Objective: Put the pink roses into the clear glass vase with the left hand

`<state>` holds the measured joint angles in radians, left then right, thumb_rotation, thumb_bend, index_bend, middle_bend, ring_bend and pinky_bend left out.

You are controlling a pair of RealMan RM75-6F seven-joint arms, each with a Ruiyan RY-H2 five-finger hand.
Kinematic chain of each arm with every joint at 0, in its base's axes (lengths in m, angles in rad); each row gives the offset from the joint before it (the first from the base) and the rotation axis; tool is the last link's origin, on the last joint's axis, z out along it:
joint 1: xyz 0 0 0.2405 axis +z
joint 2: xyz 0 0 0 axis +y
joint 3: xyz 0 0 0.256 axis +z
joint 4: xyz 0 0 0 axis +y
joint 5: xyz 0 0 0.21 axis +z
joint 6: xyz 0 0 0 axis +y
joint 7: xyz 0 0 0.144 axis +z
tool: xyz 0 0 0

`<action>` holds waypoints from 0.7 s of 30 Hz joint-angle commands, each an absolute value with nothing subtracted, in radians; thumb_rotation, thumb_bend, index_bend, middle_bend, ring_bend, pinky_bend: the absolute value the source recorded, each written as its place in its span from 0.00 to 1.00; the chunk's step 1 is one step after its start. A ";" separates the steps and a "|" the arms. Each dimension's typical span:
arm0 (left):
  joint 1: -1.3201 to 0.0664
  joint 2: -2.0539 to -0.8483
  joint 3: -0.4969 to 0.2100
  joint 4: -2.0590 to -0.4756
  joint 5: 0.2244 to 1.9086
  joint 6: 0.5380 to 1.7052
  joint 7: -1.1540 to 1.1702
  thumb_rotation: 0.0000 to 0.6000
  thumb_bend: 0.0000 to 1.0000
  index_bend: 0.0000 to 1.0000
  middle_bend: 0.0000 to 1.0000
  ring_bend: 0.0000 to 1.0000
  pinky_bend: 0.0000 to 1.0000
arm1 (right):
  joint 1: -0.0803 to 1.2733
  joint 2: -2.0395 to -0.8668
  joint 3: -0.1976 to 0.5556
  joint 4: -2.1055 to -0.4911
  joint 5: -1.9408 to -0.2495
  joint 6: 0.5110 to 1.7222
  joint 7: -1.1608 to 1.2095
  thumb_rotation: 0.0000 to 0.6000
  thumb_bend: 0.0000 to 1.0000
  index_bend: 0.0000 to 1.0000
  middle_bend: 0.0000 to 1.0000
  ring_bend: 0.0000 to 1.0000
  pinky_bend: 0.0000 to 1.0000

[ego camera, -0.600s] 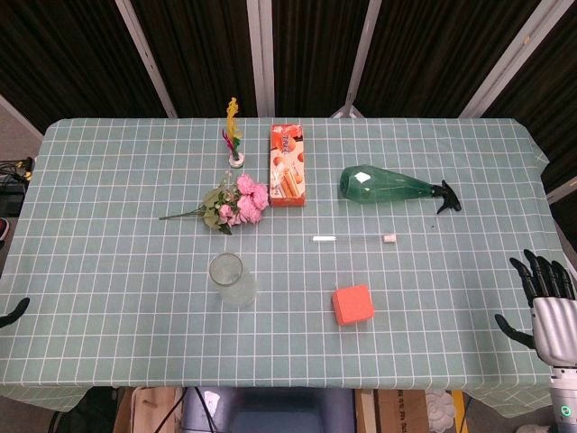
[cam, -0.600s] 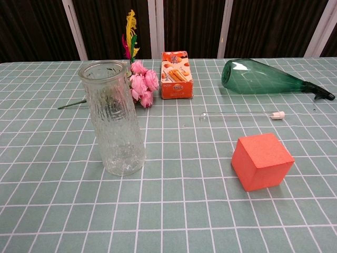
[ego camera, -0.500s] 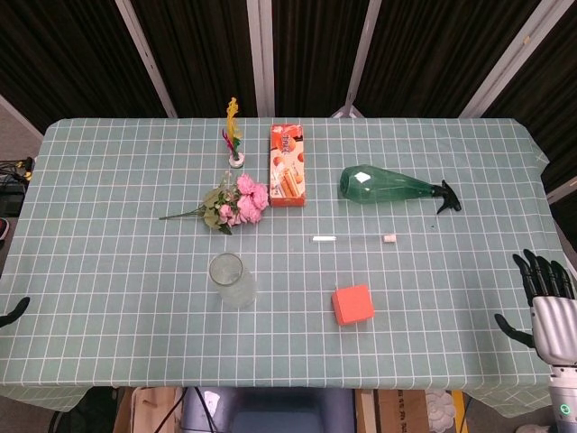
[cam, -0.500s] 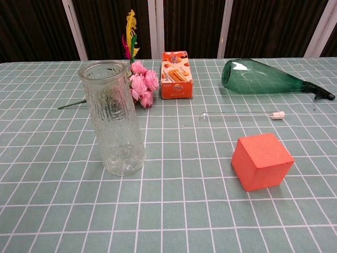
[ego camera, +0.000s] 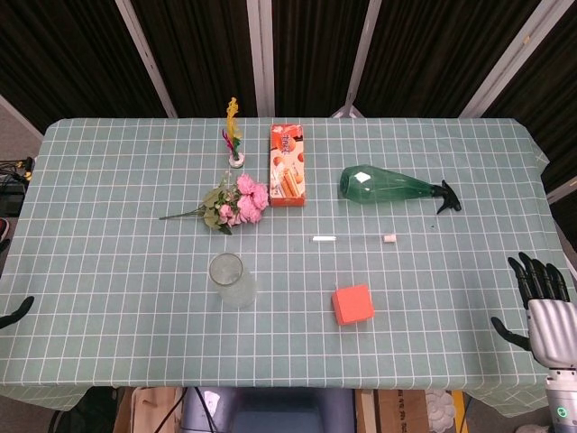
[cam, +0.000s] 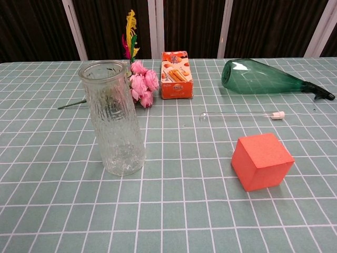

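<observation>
Pink roses [ego camera: 238, 204] flat on checked tablecloth [ego camera: 108, 271] beyond upright clear glass vase [ego camera: 232, 280], ungrasped; left hand [ego camera: 13, 313] barely visible, state untellable; right hand [ego camera: 539, 299] spread, empty; next: reach for stems.

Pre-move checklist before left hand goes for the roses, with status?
1. Roses free to pick: lying on the table, nothing on them. ok.
2. Vase upright, mouth open, nothing inside. ok.
3. Stem reachable: it points left, away from the box and the feather toy. ok.
4. Left hand state: only a dark tip shows at the left edge of the head view. cannot tell.
5. Right hand out of the way: at the table's right edge, fingers apart, holding nothing. ok.
6. Path from roses to vase: bare cloth between them. ok.
</observation>
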<state>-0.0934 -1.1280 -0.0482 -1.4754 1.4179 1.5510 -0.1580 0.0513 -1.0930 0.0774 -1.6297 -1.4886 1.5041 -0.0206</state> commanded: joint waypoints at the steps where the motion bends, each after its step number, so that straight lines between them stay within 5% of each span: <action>1: -0.093 -1.125 -0.051 -1.474 1.417 1.538 -0.170 1.00 0.31 0.02 0.03 0.00 0.00 | 0.049 -1.091 0.078 -1.631 -1.488 1.509 -0.013 1.00 0.23 0.01 0.03 0.01 0.00; 12: -0.155 -1.097 -0.088 -1.519 1.415 1.450 -0.115 1.00 0.27 0.02 0.03 0.00 0.00 | 0.043 -1.082 0.077 -1.635 -1.484 1.511 0.000 1.00 0.23 0.01 0.03 0.01 0.00; 21: -0.398 -0.989 -0.201 -1.647 1.221 1.058 -0.023 1.00 0.26 0.00 0.02 0.00 0.00 | 0.045 -1.086 0.081 -1.640 -1.473 1.506 -0.010 1.00 0.23 0.00 0.03 0.01 0.00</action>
